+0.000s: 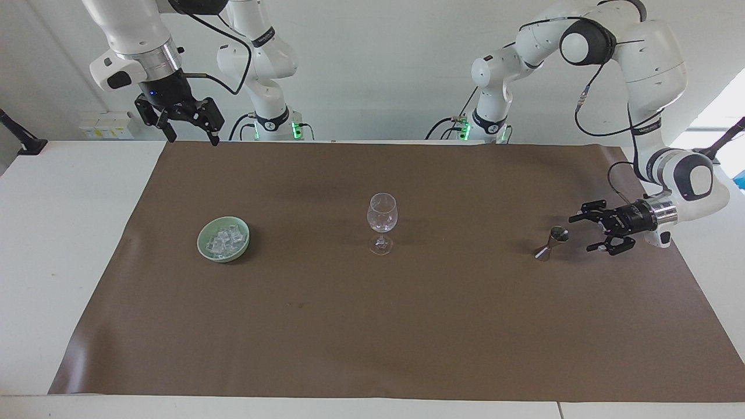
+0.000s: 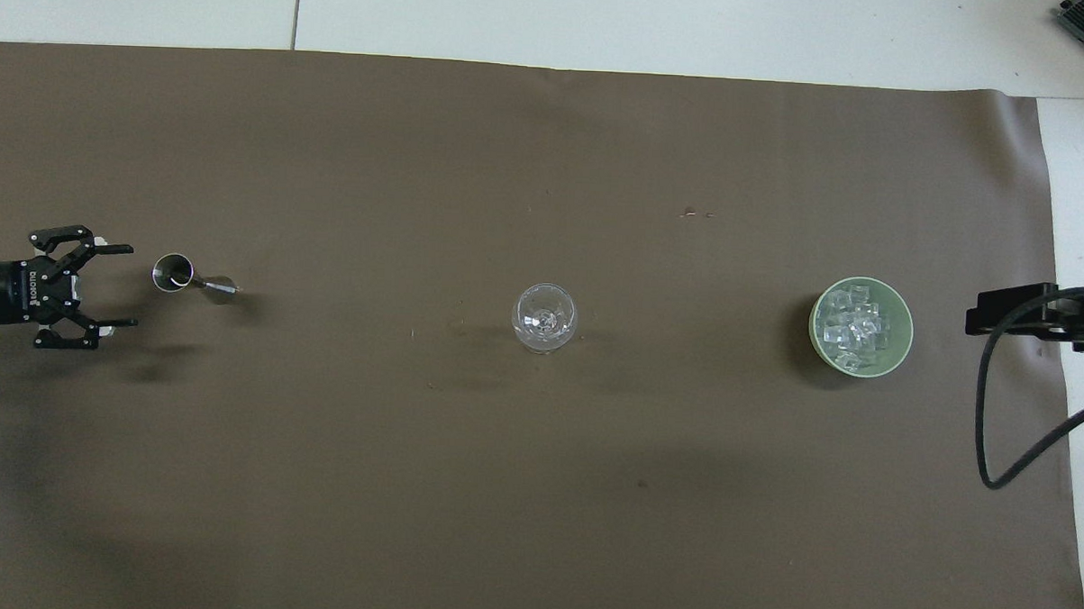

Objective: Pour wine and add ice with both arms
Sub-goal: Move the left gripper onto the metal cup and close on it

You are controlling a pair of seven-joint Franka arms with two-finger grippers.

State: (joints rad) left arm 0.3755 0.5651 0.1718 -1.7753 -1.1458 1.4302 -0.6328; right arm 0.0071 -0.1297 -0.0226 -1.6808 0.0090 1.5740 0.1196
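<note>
Facing view: the left gripper [image 1: 584,233], jaws wide and empty, sits low just beside the upright jigger [image 1: 552,242], toward the left arm's end. The right gripper [image 1: 192,131], also open and empty, waits high, well apart from the ice [image 1: 224,239].

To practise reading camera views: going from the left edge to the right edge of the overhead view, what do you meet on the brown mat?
Open left claw → small metal jigger → clear stemmed wine glass → pale green bowl of clear ice cubes.

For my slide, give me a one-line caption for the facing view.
Open left hand reaches sideways toward a metal jigger; wine glass mid-mat, bowl of ice beside it; right hand waits open.
</note>
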